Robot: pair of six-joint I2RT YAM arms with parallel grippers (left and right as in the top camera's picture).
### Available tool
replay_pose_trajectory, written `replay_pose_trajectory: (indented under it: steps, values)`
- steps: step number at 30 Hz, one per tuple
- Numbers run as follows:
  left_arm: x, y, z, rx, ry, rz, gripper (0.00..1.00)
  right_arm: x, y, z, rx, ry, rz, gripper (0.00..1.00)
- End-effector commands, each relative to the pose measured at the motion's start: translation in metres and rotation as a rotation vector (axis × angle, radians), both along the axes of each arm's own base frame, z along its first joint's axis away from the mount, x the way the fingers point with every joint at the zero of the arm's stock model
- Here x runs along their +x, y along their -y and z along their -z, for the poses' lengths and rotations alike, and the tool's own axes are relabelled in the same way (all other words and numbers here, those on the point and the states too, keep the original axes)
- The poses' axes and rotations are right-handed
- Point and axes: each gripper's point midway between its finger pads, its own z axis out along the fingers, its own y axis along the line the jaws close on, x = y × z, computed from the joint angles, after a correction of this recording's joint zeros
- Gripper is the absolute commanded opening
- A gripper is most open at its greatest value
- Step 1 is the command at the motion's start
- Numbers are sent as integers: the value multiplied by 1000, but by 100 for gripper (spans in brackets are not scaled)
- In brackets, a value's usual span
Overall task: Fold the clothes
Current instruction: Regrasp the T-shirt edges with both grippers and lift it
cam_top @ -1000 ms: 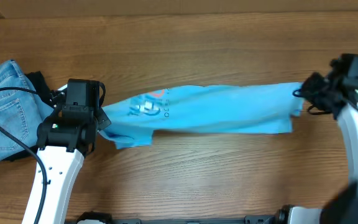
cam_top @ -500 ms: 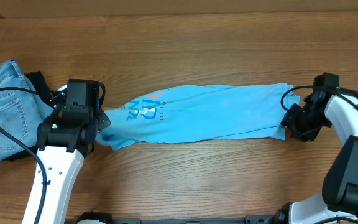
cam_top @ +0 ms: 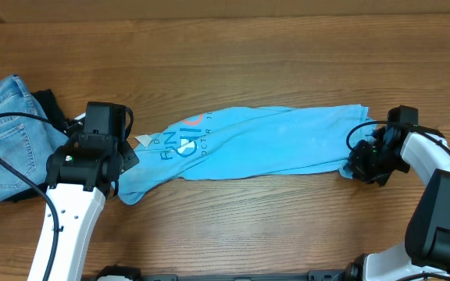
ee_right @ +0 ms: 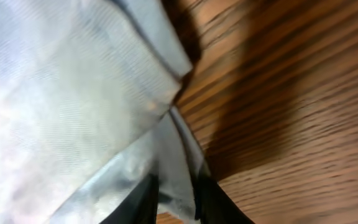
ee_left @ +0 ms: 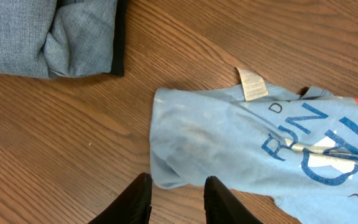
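Two arms at table [cam_top: 248, 226] | T-shirt [cam_top: 264, 140] stretched lengthwise across centre, lettering up | right gripper [ee_right: 176, 196] closing on its right end | left gripper [ee_left: 178, 186] open above its left end, holding nothing | jeans [cam_top: 6, 133] far left.

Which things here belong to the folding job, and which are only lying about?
Job:
light blue T-shirt
left claw
right claw, about to grip the shirt's end

Lying about:
denim jeans
black garment beside them
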Motion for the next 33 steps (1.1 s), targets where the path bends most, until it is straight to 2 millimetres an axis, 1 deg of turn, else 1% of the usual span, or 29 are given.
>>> replay_pose_trajectory:
  steps: [1, 3, 4, 5, 7, 8, 10, 11, 13, 14, 16, 18, 20, 22, 23, 27, 28, 29, 31, 32, 33]
  values:
    - [-2, -2, -2, 3, -4, 1, 33, -5, -9, -2, 39, 1, -20, 32]
    - [-7, -2, -1, 5, -27, 2, 36, -5, -9, -2, 38, 2, -20, 33]
    - [-11, -2, 1, 6, -46, 1, 38, -5, -9, -2, 38, 3, -20, 21]
    - [-16, -3, 2, 7, -67, 1, 39, -5, -9, -2, 38, 4, -23, 4]
    - [-30, -4, 7, 3, -118, -30, 40, -4, -9, -2, 36, 9, -30, 4]
    - [-36, -5, 11, -3, -137, -56, 43, -4, -9, -2, 36, 9, -31, 4]
    - [-46, -2, 24, -30, -173, -94, 47, -4, -9, -2, 36, 9, -30, 4]
    - [-50, 1, 35, -54, -194, -102, 50, -4, -9, -2, 36, 10, -30, 4]
    - [-57, 8, 54, -92, -226, -102, 50, -5, -9, -2, 37, 5, -30, 4]
    - [-62, 12, 68, -115, -246, -98, 50, -9, -10, -2, 41, -6, -44, 4]
    - [-70, 15, 82, -132, -278, -95, 50, -18, -4, -1, 16, -49, -30, 4]
    - [-75, 14, 87, -129, -297, -97, 50, -20, 5, 0, 3, -64, 20, 4]
    - [-79, 12, 87, -118, -312, -100, 49, -22, 16, 0, 3, -63, 60, 4]
    - [-79, 10, 86, -107, -307, -116, 49, -24, 26, 1, -18, -75, 109, 4]
    - [-77, 6, 85, -97, -287, -162, 49, -25, 31, 1, -20, -73, 122, 4]
    - [-71, 3, 85, -116, -259, -188, 49, -23, 32, 1, -17, -65, 126, 4]
    - [-71, 2, 85, -118, -258, -195, 49, -15, 22, -3, 41, -18, 91, 4]
    - [-71, 2, 85, -118, -257, -195, 49, -12, 19, -6, 62, -4, 77, 4]
    - [-72, 2, 85, -116, -263, -192, 49, -9, 21, -11, 56, -3, 77, 4]
    - [-74, 1, 85, -115, -269, -193, 50, -8, 22, -13, 52, -5, 79, 4]
    - [-74, 1, 85, -115, -271, -194, 56, -10, 25, -12, 36, -20, 87, 4]
